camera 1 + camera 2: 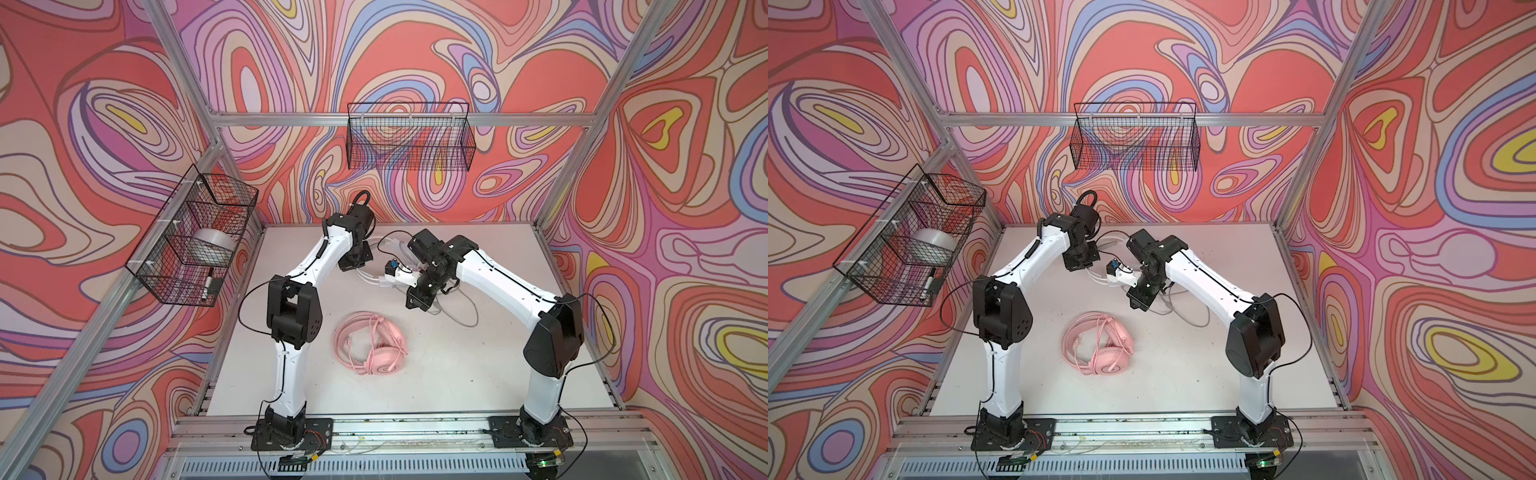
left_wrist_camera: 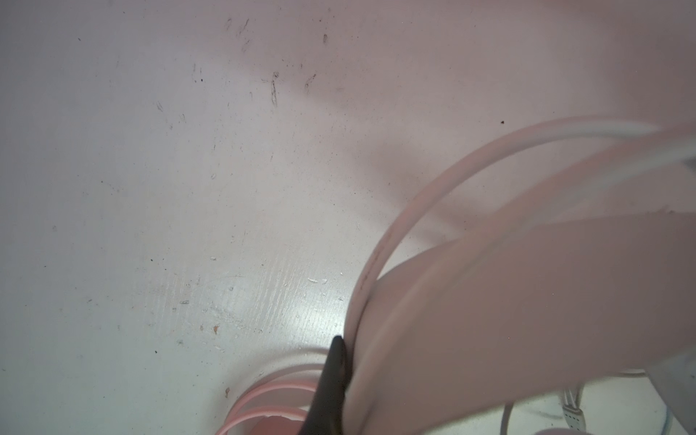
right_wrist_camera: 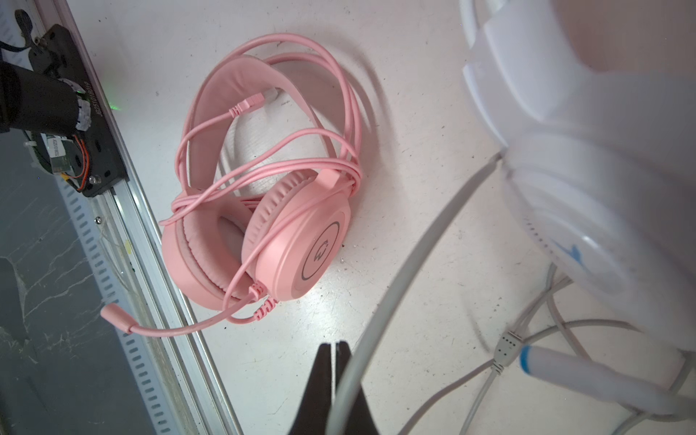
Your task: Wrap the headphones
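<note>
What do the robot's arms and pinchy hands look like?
The left arm and right arm are smooth white shells with chunky black joints. Thin black cables loop along them. Each stands on a black base plate on a silver rail. The left gripper and right gripper have black fingers that taper to thin tips.

Both top views high above table [image 1: 457, 374]; wrist views close.

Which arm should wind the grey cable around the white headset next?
Likely right: the grey cable lies against the shut right pincer, while the left pincer is clamped on the white headset's band.
</note>
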`<move>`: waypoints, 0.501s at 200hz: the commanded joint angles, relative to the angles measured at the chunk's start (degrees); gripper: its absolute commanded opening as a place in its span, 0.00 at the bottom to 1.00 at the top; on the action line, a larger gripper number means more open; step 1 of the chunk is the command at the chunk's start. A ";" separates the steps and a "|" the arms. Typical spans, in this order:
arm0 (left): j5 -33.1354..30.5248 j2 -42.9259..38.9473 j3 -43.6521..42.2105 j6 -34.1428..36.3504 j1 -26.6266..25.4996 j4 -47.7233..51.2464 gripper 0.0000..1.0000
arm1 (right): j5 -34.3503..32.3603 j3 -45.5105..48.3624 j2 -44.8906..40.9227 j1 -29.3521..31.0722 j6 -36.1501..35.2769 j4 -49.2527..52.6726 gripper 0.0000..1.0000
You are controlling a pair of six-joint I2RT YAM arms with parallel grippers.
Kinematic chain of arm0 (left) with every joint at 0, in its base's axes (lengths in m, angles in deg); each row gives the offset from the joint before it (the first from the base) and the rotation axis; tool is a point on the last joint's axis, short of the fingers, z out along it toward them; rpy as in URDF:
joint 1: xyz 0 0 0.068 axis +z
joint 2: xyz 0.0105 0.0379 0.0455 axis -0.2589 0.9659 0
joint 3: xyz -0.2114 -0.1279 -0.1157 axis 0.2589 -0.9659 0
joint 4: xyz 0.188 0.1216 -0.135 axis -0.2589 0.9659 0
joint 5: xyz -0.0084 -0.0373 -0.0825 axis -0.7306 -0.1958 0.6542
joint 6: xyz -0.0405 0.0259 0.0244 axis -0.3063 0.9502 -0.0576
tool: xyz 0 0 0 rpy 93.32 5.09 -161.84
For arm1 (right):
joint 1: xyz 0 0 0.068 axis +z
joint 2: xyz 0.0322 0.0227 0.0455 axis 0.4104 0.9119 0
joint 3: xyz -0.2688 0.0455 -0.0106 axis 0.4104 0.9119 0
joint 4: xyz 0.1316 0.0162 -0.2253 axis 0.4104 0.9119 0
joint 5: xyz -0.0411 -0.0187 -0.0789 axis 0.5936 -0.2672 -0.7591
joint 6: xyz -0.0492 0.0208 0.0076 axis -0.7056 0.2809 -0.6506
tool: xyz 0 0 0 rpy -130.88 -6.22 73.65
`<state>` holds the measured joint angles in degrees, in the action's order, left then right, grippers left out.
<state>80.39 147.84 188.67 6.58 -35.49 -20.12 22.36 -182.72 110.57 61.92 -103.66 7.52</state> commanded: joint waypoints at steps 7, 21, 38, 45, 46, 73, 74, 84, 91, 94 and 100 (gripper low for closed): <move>-1.43 0.93 2.45 3.10 -0.54 3.18 0.00 | -1.23 -4.78 1.99 0.45 -0.91 2.64 0.00; -1.78 0.94 2.54 4.19 -0.85 3.61 0.00 | -2.27 -6.64 3.01 0.45 -1.17 3.49 0.00; -1.99 1.25 2.69 5.54 -1.03 4.09 0.00 | -3.58 -8.54 3.94 0.45 -1.59 4.11 0.00; -1.99 1.21 2.72 6.11 -1.17 4.28 0.00 | -4.10 -9.21 4.26 0.45 -1.82 4.22 0.00; -1.98 1.21 2.72 6.17 -1.19 4.28 0.00 | -4.19 -9.30 4.29 0.45 -1.90 4.22 0.00; -1.79 1.08 2.67 8.60 -1.59 4.40 0.00 | -8.14 -10.98 5.06 0.36 -3.06 4.24 0.00; -1.80 1.05 2.65 8.69 -1.62 4.39 0.00 | -8.27 -11.02 5.09 0.36 -3.09 4.28 0.00; -1.63 1.03 2.55 9.65 -1.74 4.29 0.00 | -9.56 -11.51 5.31 0.28 -3.66 4.31 0.00; -1.49 0.96 2.58 10.43 -1.91 4.20 0.00 | -10.56 -11.59 5.33 0.21 -3.88 4.10 0.00; -1.37 0.94 2.62 10.72 -1.90 4.20 0.00 | -10.99 -11.68 5.37 0.15 -3.98 3.95 0.00; -1.20 0.94 2.61 11.29 -2.01 4.13 0.00 | -11.82 -11.75 5.54 0.05 -4.15 3.75 0.00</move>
<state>78.47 148.80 189.26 14.66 -36.78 -17.35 15.37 -192.82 115.31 61.92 -106.09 10.98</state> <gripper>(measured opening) 0.079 0.054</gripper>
